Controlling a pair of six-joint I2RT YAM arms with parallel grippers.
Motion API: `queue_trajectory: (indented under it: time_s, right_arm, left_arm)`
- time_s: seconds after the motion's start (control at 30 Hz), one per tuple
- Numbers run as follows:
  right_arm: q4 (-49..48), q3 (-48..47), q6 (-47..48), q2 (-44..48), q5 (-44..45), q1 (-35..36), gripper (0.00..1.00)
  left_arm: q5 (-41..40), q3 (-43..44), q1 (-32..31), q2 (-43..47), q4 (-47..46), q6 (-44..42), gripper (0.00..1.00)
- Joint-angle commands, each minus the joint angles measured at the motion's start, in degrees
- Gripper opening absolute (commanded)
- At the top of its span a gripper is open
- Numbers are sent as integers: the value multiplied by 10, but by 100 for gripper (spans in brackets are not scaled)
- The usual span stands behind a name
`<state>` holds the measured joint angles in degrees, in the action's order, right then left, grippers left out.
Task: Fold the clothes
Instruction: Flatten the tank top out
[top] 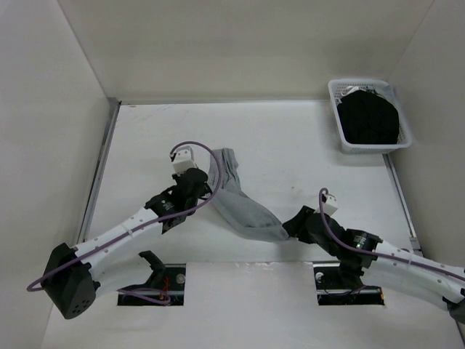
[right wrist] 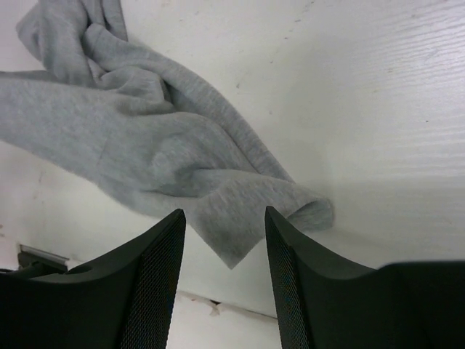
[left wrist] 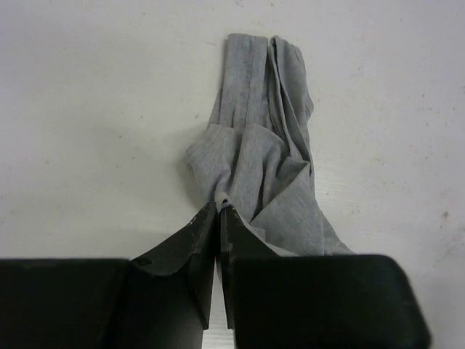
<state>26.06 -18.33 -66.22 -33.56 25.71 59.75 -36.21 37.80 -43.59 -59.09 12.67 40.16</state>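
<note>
- The grey top [top: 243, 207] lay bunched on the table [top: 327, 167], its long axis running diagonally from far-left to near-right.
- The left gripper [left wrist: 218, 211] was clenched on a fold of it.
- The right gripper [right wrist: 224, 214] stood released, with the top's near-right corner between its spread jaws.

No words, numbers or signs could be read in any view (the grey top [top: 245, 211] was plain, with no tag or print showing).
</note>
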Motion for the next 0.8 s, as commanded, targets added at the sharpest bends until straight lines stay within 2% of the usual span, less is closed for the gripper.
queue_trajectory:
  time_s: [0.0, 0.1, 0.17, 0.27, 0.3, 0.43, 0.6, 0.77]
  right_arm:
    - [8, -34, 16, -8, -21, 16, 52]
    - [4, -50, 36, -41, -65, 29, 48]
    - [20, -56, 34, -49, -62, 45, 45]
    - [33, -52, 24, -40, -53, 71, 28]
    - [29, -50, 25, -36, -58, 84, 26]
    - [-21, -42, 43, -64, -82, 125, 26]
    - [-103, -44, 75, -149, -85, 104, 30]
    - [-149, -37, 106, -167, -94, 71, 31]
  left_arm:
    - [35, 11, 41, 18, -42, -18, 5]
    - [68, 21, 69, 8, -62, -21, 5]
    - [83, 28, 85, -4, -66, -21, 5]
    - [94, 32, 98, -16, -76, -17, 5]
    - [94, 32, 102, -18, -80, -16, 5]
    - [100, 36, 121, -23, -102, -5, 5]
    - [101, 39, 105, -43, -110, -3, 5]
    - [99, 31, 106, -36, -110, -3, 6]
